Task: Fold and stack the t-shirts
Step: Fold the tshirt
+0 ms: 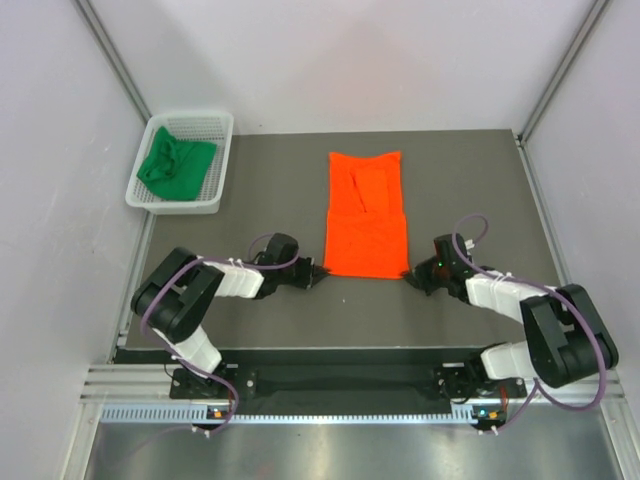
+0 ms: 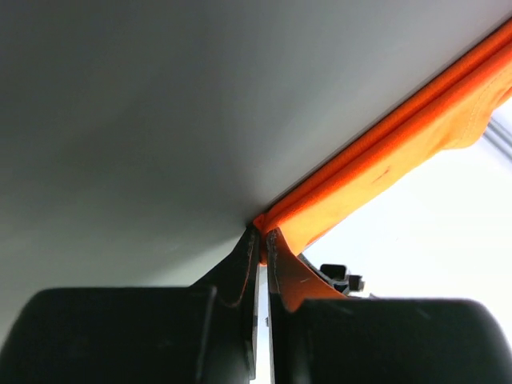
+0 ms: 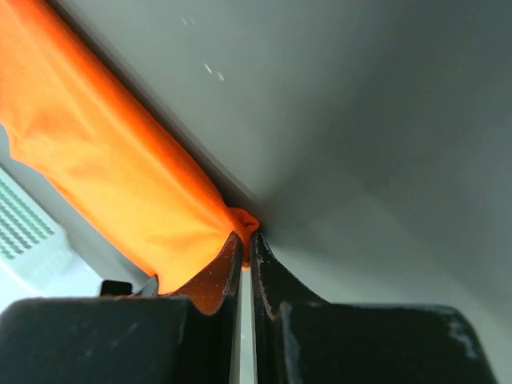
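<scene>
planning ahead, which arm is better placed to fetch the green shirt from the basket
Left. The basket with the green shirt sits far left, nearer the left gripper; the right gripper is beyond the orange shirt. Both are shut on its near corners.

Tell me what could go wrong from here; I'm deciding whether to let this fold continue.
The left hand and right hand pinch only the very near corners of the orange t-shirt, so a corner may slip out on lifting. The shirt looks folded in layers; the pinch might catch only some, letting it fall open.
</scene>
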`<state>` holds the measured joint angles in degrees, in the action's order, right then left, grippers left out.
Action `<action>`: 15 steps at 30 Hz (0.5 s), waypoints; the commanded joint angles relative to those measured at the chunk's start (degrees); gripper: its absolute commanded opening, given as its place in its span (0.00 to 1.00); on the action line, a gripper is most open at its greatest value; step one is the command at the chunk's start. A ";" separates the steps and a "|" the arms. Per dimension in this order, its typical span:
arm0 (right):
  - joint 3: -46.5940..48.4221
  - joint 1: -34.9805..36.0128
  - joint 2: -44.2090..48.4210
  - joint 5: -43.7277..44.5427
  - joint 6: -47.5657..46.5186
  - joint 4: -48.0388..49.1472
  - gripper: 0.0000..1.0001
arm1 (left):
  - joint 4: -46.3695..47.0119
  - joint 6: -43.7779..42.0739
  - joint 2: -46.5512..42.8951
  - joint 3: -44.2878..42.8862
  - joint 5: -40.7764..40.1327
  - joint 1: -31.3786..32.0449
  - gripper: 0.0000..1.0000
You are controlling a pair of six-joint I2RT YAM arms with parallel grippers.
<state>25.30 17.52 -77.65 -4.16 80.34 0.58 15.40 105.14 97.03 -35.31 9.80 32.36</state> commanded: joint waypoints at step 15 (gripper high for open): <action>-3.59 9.37 40.54 1.26 -0.80 -45.30 0.00 | -29.80 11.82 -33.38 12.81 -7.59 16.76 0.00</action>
<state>21.67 24.82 -42.76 -5.61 77.10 -31.88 -2.96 111.04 69.04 -23.68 7.18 46.26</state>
